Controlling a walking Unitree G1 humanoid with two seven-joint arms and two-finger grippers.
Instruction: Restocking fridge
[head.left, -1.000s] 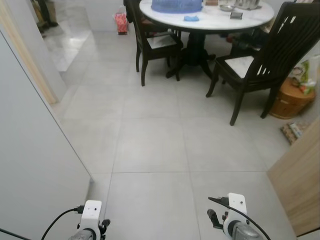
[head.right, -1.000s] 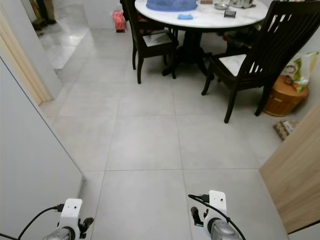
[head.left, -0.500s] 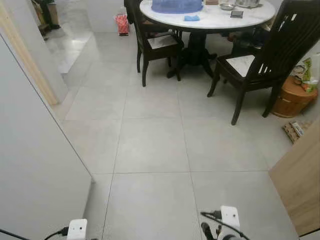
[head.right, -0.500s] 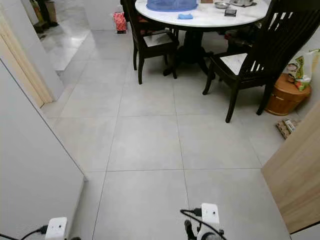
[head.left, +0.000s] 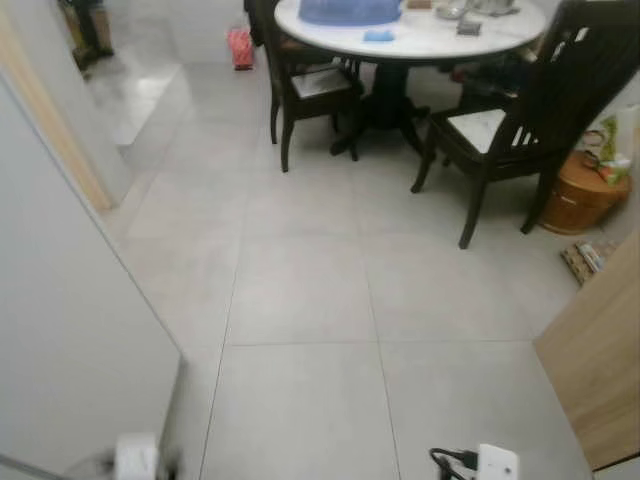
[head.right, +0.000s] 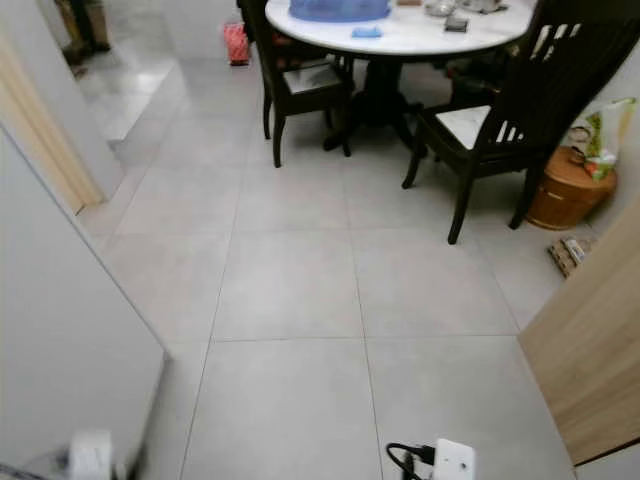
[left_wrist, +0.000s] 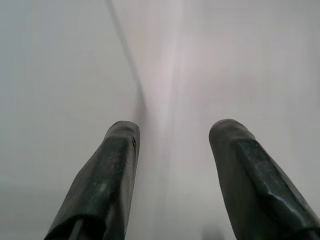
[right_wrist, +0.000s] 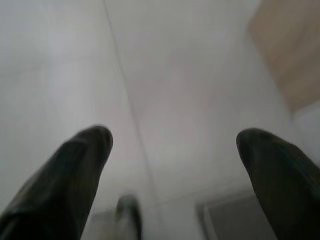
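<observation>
Wrist views showed both the left gripper (left_wrist: 172, 135) and right gripper (right_wrist: 172, 145) spread wide, holding nothing. Restocking looked barely started; round table (head.left: 420, 35) sat at 12 o'clock.

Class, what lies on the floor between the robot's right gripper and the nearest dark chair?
Only bare grey floor tiles between the right gripper and dark chair, in both eye views.

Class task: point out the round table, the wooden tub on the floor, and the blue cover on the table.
round table (head.left: 425, 40), left eye view, bare white top.
wooden tub (head.left: 580, 195), left eye view, its side wall.
blue cover (head.right: 340, 9), right eye view, its middle.
</observation>
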